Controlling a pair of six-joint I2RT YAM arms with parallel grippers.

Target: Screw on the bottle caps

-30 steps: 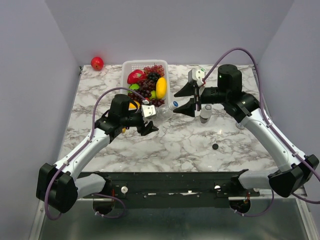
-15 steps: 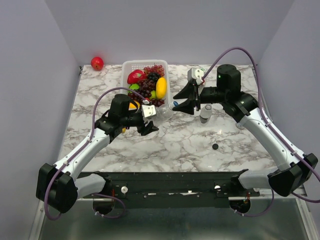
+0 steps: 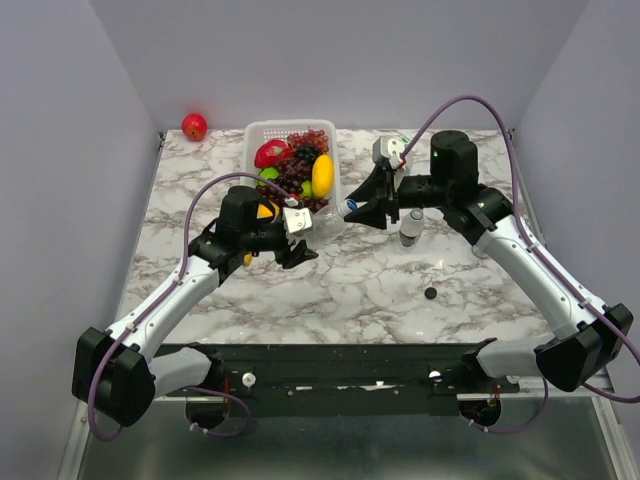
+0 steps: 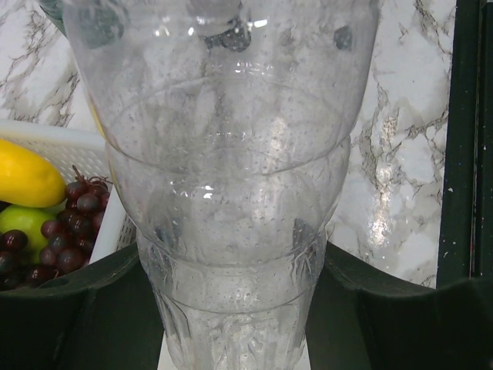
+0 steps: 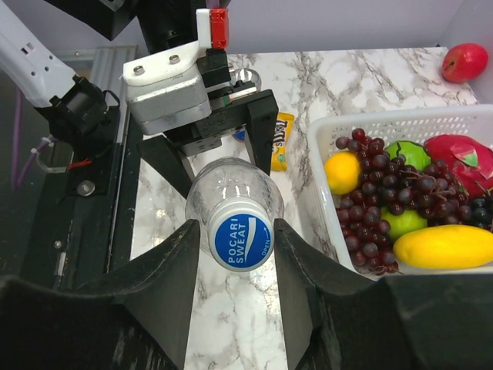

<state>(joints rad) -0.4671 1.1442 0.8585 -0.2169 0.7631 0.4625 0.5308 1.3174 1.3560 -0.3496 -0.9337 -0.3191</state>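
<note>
My left gripper [image 3: 298,240] is shut on the body of a clear plastic bottle [image 3: 325,225] and holds it lying level above the table, neck toward the right arm. In the left wrist view the bottle [image 4: 231,193] fills the frame between the fingers [image 4: 77,308]. A blue cap [image 5: 242,239] marked Pocari Sweat sits on the bottle's neck. My right gripper [image 5: 235,254] is open, one finger on each side of the cap, close to it; it also shows in the top view [image 3: 372,200]. A black cap [image 3: 430,293] lies on the marble. The white-green cap is not clearly visible.
A white basket [image 3: 250,130] of fruit stands at the back, just left of the held bottle. A small upright bottle [image 3: 411,227] stands under the right arm. A red apple [image 3: 194,126] lies at the back left corner. A yellow packet [image 5: 282,139] lies by the basket.
My right gripper has partly closed around the blue cap. The left arm and bottle have barely moved.
</note>
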